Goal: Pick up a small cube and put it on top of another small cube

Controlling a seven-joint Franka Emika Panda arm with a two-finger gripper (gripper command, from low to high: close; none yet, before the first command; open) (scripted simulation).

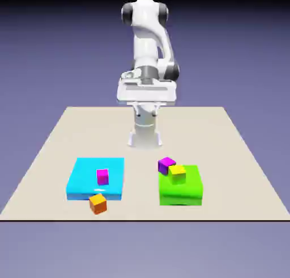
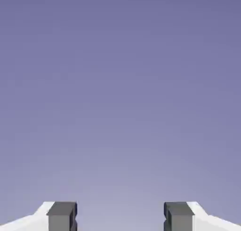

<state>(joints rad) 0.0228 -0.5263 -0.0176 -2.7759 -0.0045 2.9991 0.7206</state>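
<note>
Several small cubes show in the exterior view. A magenta cube sits on top of a flat cyan block. An orange cube lies on the table at that block's near edge. A yellow cube rests on a green block, with a purple cube touching it at the block's far left corner. My gripper hangs high above the table's far side, well away from all cubes. In the hand view my gripper is open, its fingertips wide apart with only backdrop between them.
The tan table carries the two flat blocks side by side near its front edge. The robot's base stands at the far middle of the table.
</note>
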